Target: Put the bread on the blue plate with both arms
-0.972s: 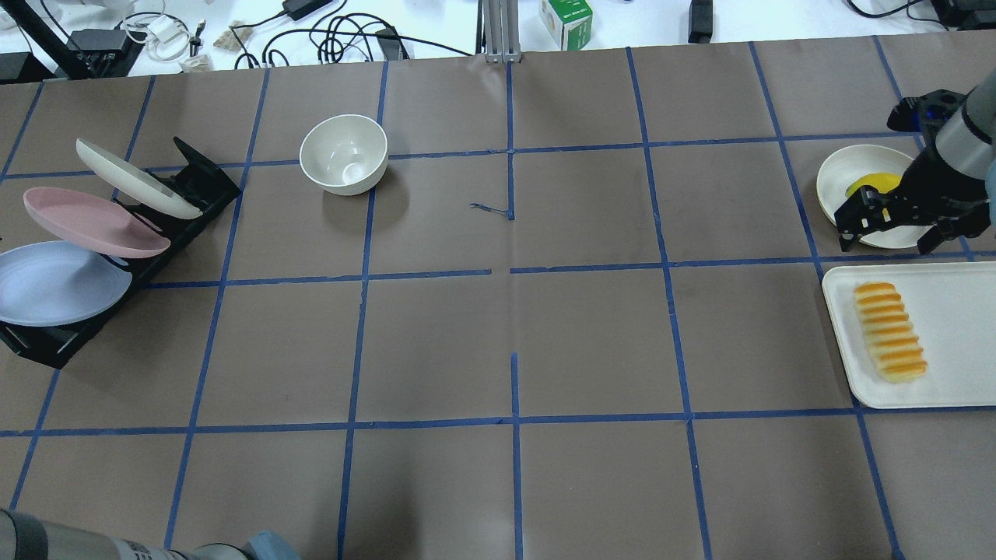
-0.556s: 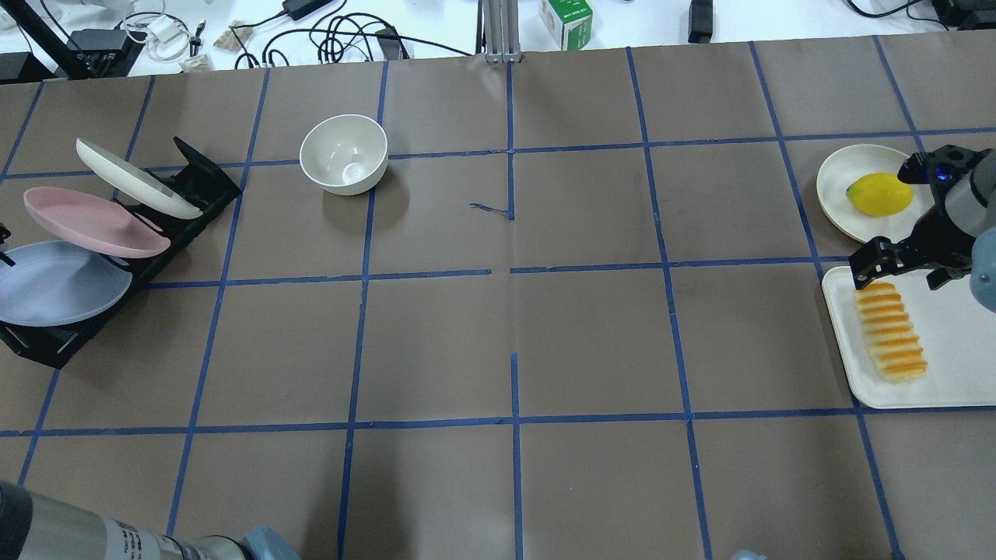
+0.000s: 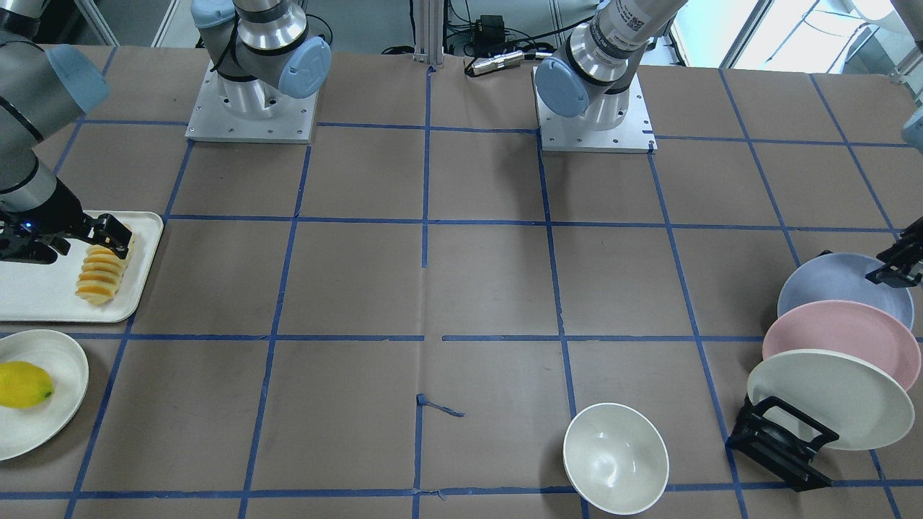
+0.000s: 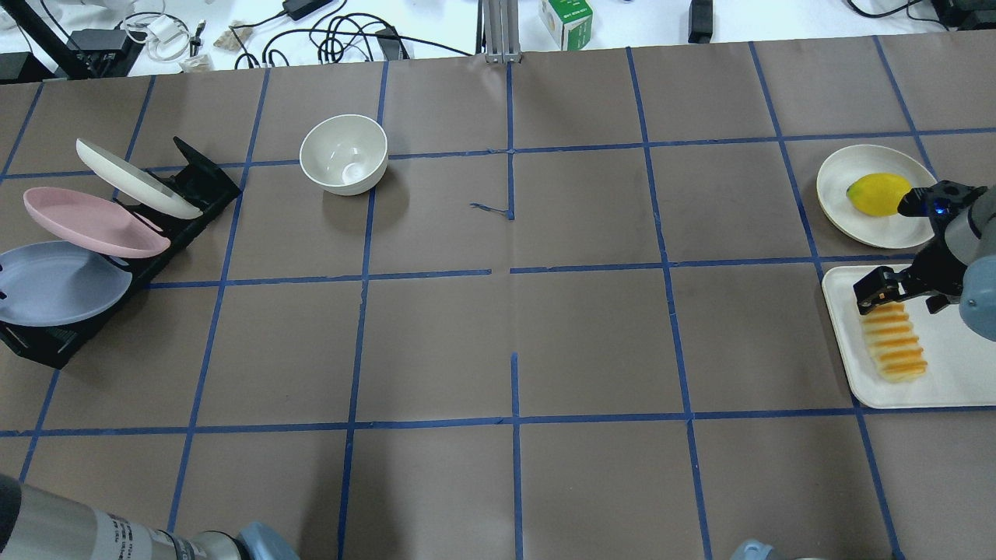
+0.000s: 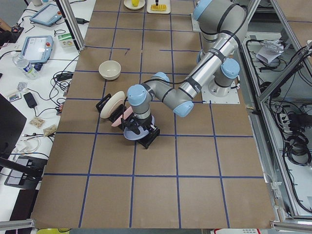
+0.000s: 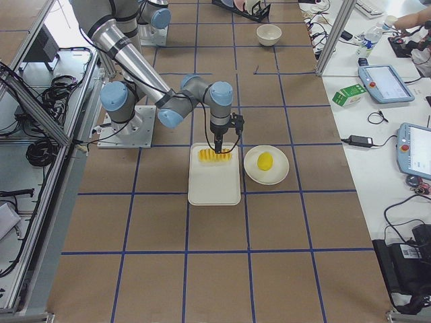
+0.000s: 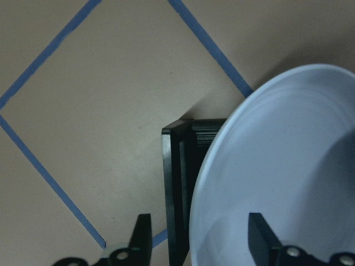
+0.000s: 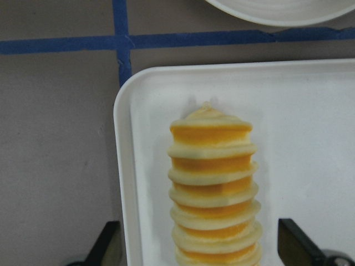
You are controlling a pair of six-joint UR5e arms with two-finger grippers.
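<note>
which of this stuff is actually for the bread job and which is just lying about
For the job: bread, blue plate, right tool, left tool.
Lying about: lemon, bowl, pink plate, racked cream plate, black rack.

- The right gripper (image 3: 72,241) hangs over the robot-side end of the bread (image 3: 99,277), fingers spread, with 1 finger (image 3: 114,232) right at the loaf's end.
- The bread lies on a white tray (image 3: 43,299) at the view's left edge.
- Just below the tray, a lemon (image 3: 24,384) sits on a small cream dish (image 3: 66,404).
- At the right edge, 3 plates lean in a black rack (image 3: 782,443): the blue plate (image 3: 836,292) nearest the robot, then a pink plate (image 3: 836,342), then a cream plate (image 3: 829,396).
- The left gripper (image 3: 898,263), partly cut off, is at the blue plate's rim.
- A white bowl (image 3: 615,458) stands upright left of the rack.
</note>
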